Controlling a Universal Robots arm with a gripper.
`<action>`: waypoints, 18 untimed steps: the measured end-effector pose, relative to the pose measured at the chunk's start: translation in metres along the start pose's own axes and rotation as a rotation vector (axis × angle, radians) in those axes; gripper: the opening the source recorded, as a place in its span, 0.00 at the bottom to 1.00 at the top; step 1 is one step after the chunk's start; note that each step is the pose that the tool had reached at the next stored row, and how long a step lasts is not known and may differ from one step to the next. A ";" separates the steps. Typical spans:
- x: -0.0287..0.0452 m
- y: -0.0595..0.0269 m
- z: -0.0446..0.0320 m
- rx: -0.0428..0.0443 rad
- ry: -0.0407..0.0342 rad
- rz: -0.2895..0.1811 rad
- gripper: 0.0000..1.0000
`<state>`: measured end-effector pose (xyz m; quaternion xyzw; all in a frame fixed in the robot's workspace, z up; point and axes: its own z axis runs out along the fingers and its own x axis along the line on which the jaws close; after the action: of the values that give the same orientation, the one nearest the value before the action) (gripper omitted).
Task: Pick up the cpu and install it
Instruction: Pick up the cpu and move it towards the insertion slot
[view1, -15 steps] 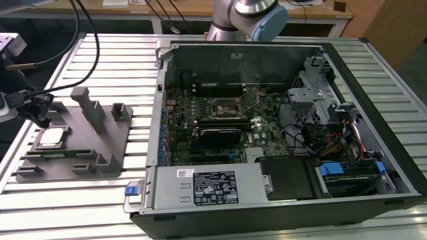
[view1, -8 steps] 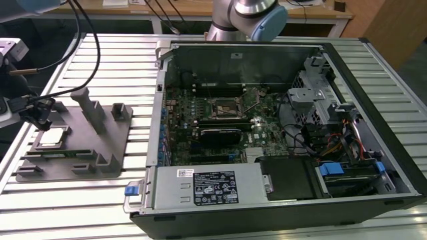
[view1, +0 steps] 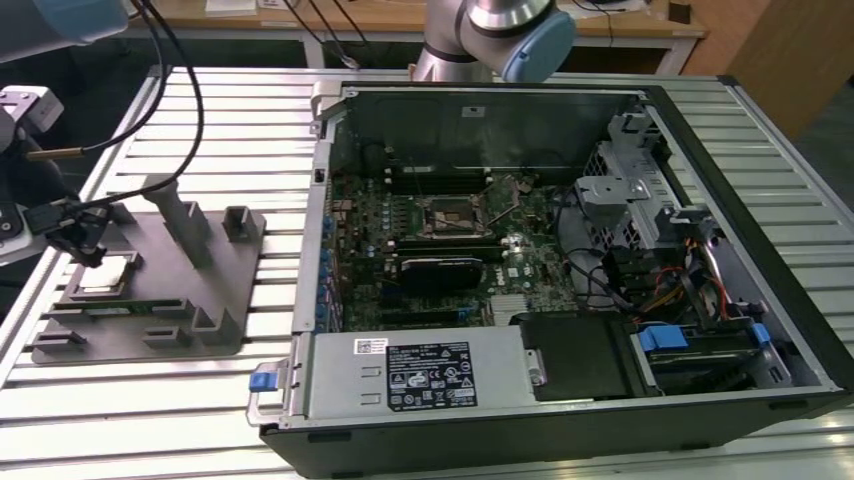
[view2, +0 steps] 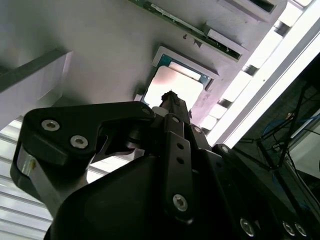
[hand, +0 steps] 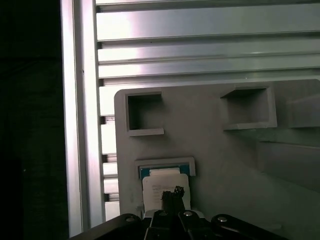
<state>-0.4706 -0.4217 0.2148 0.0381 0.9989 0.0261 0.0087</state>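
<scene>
The cpu (view1: 107, 272) is a small pale square chip lying in a shallow recess of the grey fixture plate (view1: 200, 300) at the exterior view's left. My gripper (view1: 84, 246) hangs just above it, over the chip's edge. In both wrist views the gripper's dark tip (view2: 172, 98) (hand: 173, 193) points down at the cpu (view2: 176, 84) (hand: 159, 183), very close to its bright top; I cannot tell whether it touches. The silver-framed socket (view1: 451, 213) sits on the motherboard inside the open computer case (view1: 747, 170).
The fixture plate carries upright grey posts (view1: 180, 215) and empty square pockets (hand: 144, 114). It rests on a slatted aluminium table (view1: 227, 110). Cables (view1: 174, 60) hang near the arm. A black heatsink block (view1: 438, 270) and a power supply (view1: 414, 372) lie inside the case.
</scene>
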 end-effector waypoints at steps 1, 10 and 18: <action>0.0004 -0.0001 0.0010 0.0001 0.0002 0.000 0.11; 0.0018 -0.0006 0.0111 -0.0001 0.0004 -0.006 0.11; 0.0019 -0.0008 0.0139 0.0000 0.0003 -0.007 0.11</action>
<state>-0.4722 -0.4216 0.2009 0.0347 0.9990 0.0261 0.0086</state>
